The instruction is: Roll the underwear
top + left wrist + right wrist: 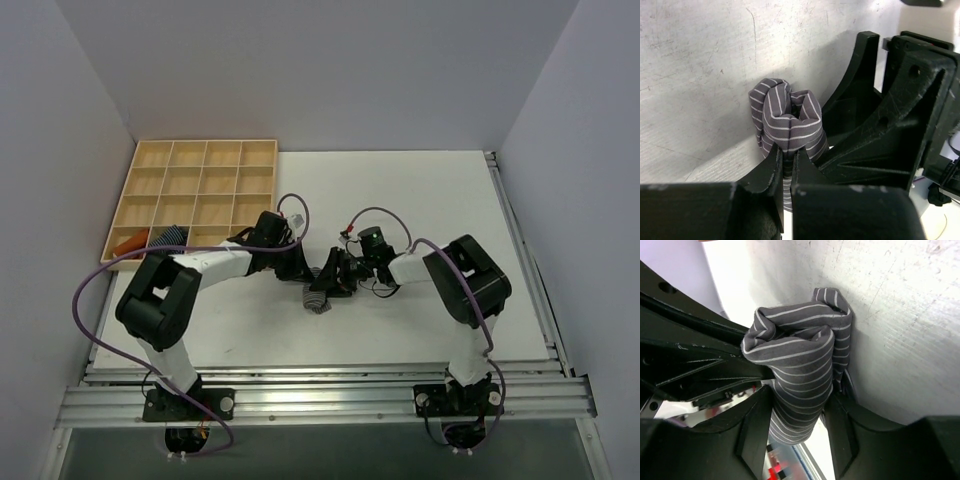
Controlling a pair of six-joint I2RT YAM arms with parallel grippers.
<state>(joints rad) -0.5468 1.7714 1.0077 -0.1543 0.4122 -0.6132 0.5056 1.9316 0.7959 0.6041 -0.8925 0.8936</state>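
The underwear (318,298) is a dark grey cloth with thin white stripes, bunched into a small roll near the table's middle. My left gripper (303,268) and right gripper (337,274) meet over it. In the left wrist view the left gripper (788,159) is shut, pinching a fold of the underwear (787,117), with the right gripper's black body (890,125) close on the right. In the right wrist view the right gripper (800,415) is closed around the thick roll of underwear (800,365), with a finger on each side.
A wooden compartment tray (140,160) stands at the back left. Its near-left cells hold an orange cloth (130,243) and a blue striped roll (170,237). White walls enclose the table, and a metal rail (320,395) runs along the near edge.
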